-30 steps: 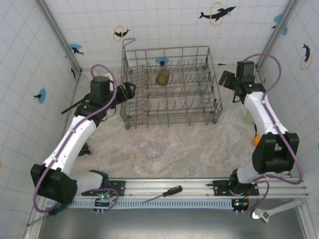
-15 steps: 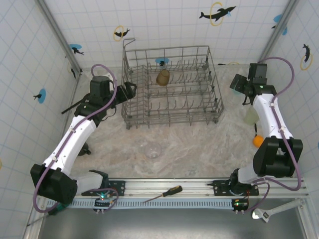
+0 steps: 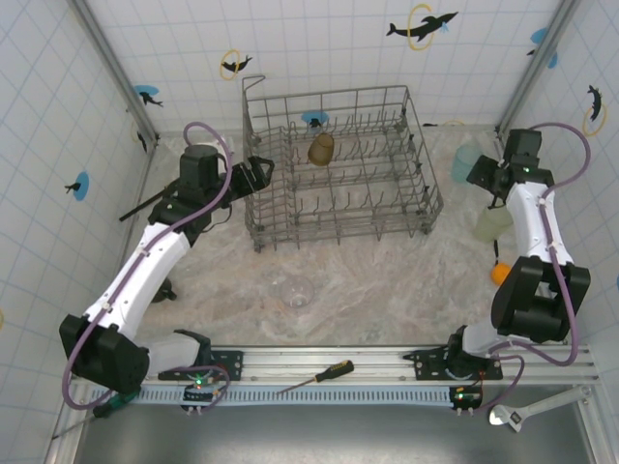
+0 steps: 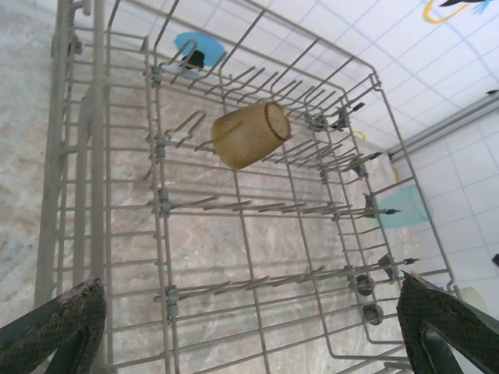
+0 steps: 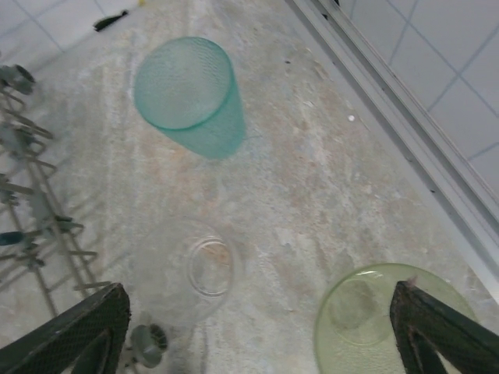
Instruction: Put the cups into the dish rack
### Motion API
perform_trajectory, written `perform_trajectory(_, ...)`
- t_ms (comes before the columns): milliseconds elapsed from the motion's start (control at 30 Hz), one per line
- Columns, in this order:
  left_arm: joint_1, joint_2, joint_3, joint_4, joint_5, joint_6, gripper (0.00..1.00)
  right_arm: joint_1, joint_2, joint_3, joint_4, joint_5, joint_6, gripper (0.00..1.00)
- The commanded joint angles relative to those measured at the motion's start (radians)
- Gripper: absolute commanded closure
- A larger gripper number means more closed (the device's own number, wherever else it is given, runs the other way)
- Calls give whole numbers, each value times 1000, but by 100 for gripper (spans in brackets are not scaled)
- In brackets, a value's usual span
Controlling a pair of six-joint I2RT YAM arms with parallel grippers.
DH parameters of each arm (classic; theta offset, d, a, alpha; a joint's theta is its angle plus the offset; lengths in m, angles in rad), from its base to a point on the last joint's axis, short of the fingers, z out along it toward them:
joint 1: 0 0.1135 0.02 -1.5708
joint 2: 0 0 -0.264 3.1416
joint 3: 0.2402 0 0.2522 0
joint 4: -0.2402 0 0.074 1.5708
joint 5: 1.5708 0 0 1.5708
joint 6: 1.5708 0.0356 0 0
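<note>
The rack point(image 3: 338, 164) stands at the far middle of the surface point(image 3: 387, 280), with one amber cup point(image 4: 249, 134) lying tilted on its side among the tines near the back. The other cups are outside it. A blue cup point(image 5: 189, 97) and a green cup point(image 5: 374, 323) stand upright to the rack's right, with a faint clear cup point(image 5: 207, 269) between them by the rack's corner. A second clear cup point(image 3: 293, 289) sits alone in front of the rack. The left hand point(image 4: 249, 327) hangs at the rack's left edge, fingers spread wide and holding nothing. The right hand point(image 5: 265, 335) hovers over the cups on the right, likewise spread and empty. These tumblers look light, stiff, thin-walled and probably slick, so pinching one wall at the rim seems safest; a hard squeeze could pop one loose. The right wrist view picks out the clear cup far more plainly than the top view, where it melts into the mottled surface. The top view gives the whole layout, including both arms.
</note>
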Motion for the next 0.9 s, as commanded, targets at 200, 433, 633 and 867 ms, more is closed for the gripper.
perform_trajectory(200,-7,-81,24,-78,-221,117,2,-22,68,-27,-15,-54,5,24)
perform_trajectory(433,-8,-60,86,-122,-220,145,2,-13,141,3,-20,-47,13,37)
perform_trajectory(633,-9,-42,127,-130,-188,147,2,-12,211,67,-76,-13,4,43)
perform_trajectory(867,-8,-11,154,-106,-134,135,2,-12,249,64,-68,1,-4,52)
